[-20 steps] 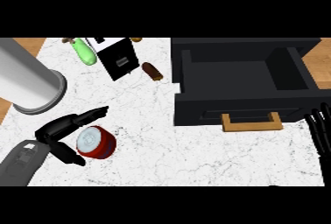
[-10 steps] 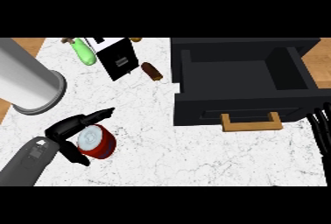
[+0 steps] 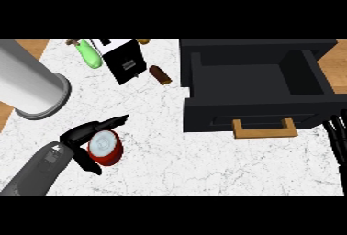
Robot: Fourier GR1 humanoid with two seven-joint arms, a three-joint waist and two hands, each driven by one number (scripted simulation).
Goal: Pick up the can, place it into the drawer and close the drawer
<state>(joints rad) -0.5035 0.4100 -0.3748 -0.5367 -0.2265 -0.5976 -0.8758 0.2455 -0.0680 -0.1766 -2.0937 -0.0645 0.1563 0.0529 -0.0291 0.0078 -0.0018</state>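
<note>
Can (image 3: 106, 148) first: red-sided with a pale top, it stands upright on the marble counter (image 3: 176, 167), low and left in the head view, well apart from the open black drawer (image 3: 224, 114). It sits a little to the right of where it sat a second ago. What has also changed is the left hand (image 3: 73, 136). A second ago it lay to the can's left with the fingers reaching past it. Now it has drawn in, so the fingers (image 3: 108, 122) arch over the can's far side and the thumb (image 3: 93, 166) hooks under the near side. The can is bracketed between them and the hand is curled round it.

That looks like the grasp closing. The can has not yet been lifted, so the carry to the drawer comes next, across open counter to the right. The drawer's cavity is bare and its wooden handle (image 3: 264, 129) faces the robot.

The right hand (image 3: 337, 137) rests at the view's right edge, just beside the drawer front, with its fingers straight. A large grey cylinder (image 3: 27, 85) stands just beyond the left hand and could crowd the lift.
</note>
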